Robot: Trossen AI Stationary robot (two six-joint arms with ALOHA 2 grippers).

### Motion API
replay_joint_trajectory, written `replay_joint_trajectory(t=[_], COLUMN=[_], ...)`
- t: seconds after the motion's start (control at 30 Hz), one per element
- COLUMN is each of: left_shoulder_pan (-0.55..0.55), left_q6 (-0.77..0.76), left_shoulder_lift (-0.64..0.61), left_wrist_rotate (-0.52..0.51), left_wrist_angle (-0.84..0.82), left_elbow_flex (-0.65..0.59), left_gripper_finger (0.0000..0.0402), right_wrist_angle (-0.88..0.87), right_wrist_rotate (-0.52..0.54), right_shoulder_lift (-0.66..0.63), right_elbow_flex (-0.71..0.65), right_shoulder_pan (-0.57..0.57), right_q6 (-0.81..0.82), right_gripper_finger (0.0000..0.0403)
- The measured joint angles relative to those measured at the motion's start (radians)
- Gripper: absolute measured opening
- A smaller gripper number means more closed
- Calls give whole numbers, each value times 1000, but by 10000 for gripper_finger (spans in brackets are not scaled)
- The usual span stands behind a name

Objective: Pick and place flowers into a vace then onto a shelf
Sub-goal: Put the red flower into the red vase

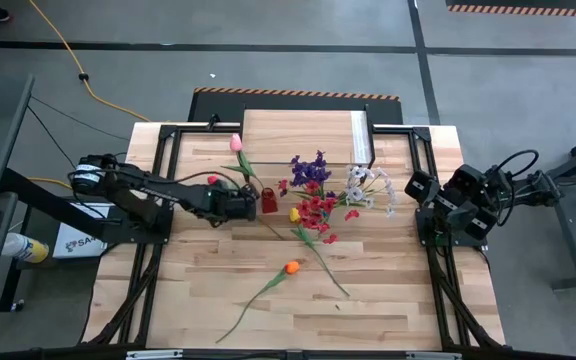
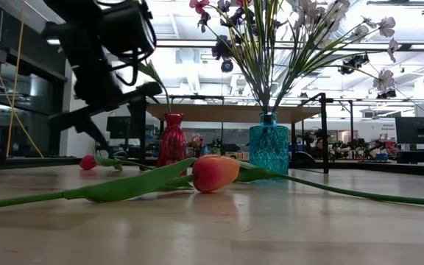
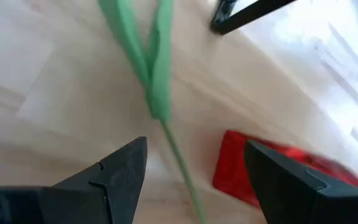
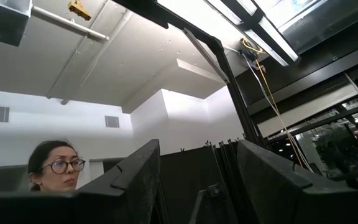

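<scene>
Mid-pick, by the look of it: left gripper point(image 1: 252, 203) just left of centre in the high view, fingers point(image 3: 114, 177) spread wide and empty, straddling the thin green stem of the red tulip whose head lies just left of the gripper, by the arm. Small red vase point(image 1: 268, 200) touching or just beside the fingertips; glossy, ribbed, narrow at the neck in the low view. Next move, judged from this: lower onto the stem, close gently on it below the leaves, lift, tilt upright and thread it into a vase mouth without knocking the red one over; stem slim and springy, likely to slip or roll. Blue vase point(image 2: 269, 148) at centre in the low view, faceted translucent glass, already holding purple, white and red sprays point(image 1: 320, 190). Orange tulip point(image 1: 291, 267) flat on the worktop point(image 1: 388, 290) lower in the high view, smooth plastic-looking bud, long floppy leaf; the red tulip point(image 2: 87, 162) lying at left in the low view. Worktop of pale wooden planks; shelf a light wooden rectangle at upper centre, bare. Right gripper point(image 4: 197, 180) parked at the right edge, fingers apart, nothing between them, pointed toward the room where a person point(image 4: 53, 165) shows.
</scene>
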Motion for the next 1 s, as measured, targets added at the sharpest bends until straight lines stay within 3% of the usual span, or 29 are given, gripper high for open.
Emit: replay_joint_trajectory(t=[0.23, 0.8, 1.0], left_shoulder_pan=[78, 92, 91], left_q6=[100, 70, 70], left_shoulder_lift=[61, 136, 155], left_wrist_rotate=[101, 205, 215], left_wrist_angle=[61, 19, -11], left_elbow_flex=[0, 7, 7], left_gripper_finger=[298, 297, 260], right_wrist_angle=[-2, -5, -5], right_wrist_rotate=[0, 8, 8], right_shoulder_lift=[0, 0, 0], right_elbow_flex=[0, 0, 0], right_shoulder_pan=[0, 0, 0], right_q6=[0, -10, -10], right_gripper_finger=[206, 206, 206])
